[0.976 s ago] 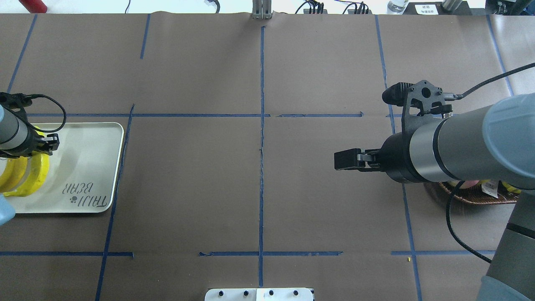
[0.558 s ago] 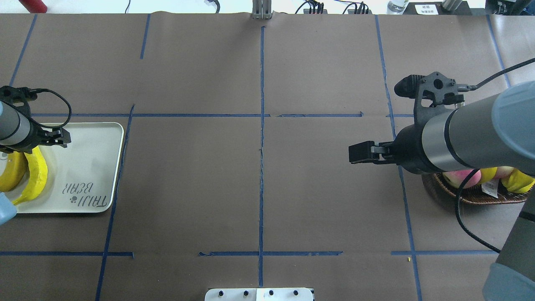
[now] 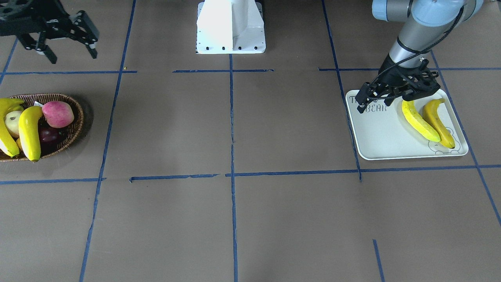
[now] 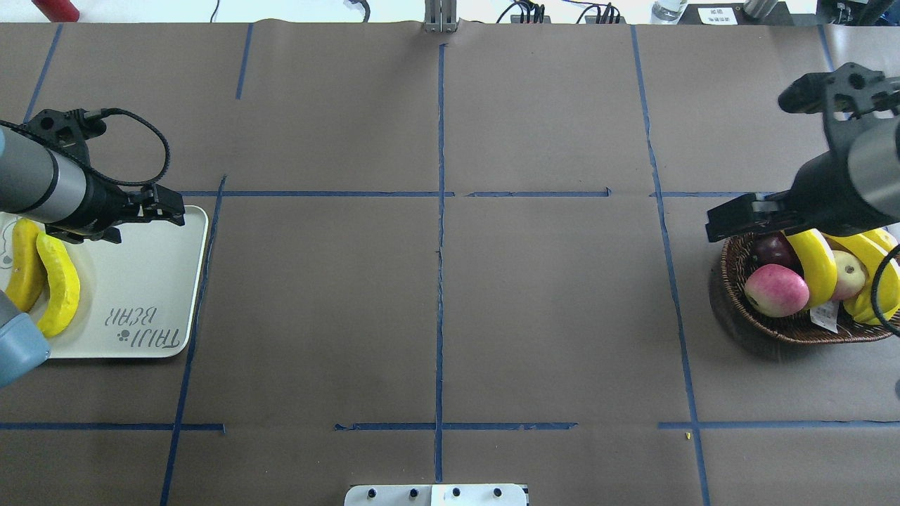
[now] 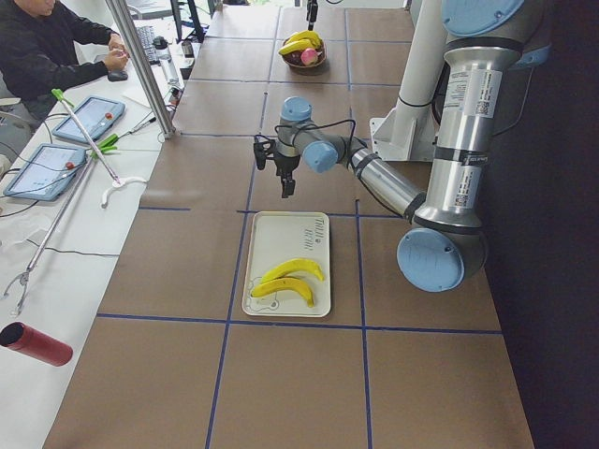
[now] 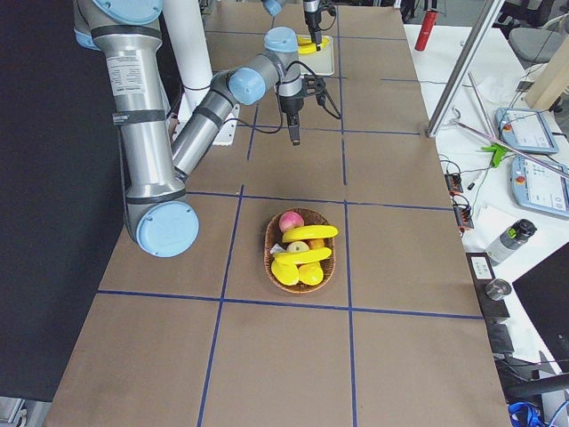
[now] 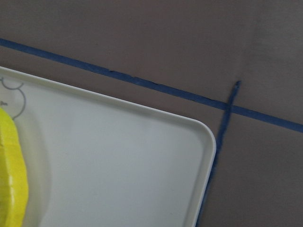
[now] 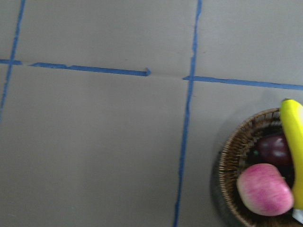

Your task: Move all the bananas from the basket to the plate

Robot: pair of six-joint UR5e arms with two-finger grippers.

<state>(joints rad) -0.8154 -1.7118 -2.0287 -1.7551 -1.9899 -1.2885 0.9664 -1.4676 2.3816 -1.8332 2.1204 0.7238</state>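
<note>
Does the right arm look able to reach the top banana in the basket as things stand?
Probably yes. The right gripper hangs open near the basket, and the banana lies on top, with nothing covering it.

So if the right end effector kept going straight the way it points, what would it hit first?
Probably the bare table beside the basket: the right end effector points down, and its wrist view centres on table and blue tape. Depth is unclear.
</note>
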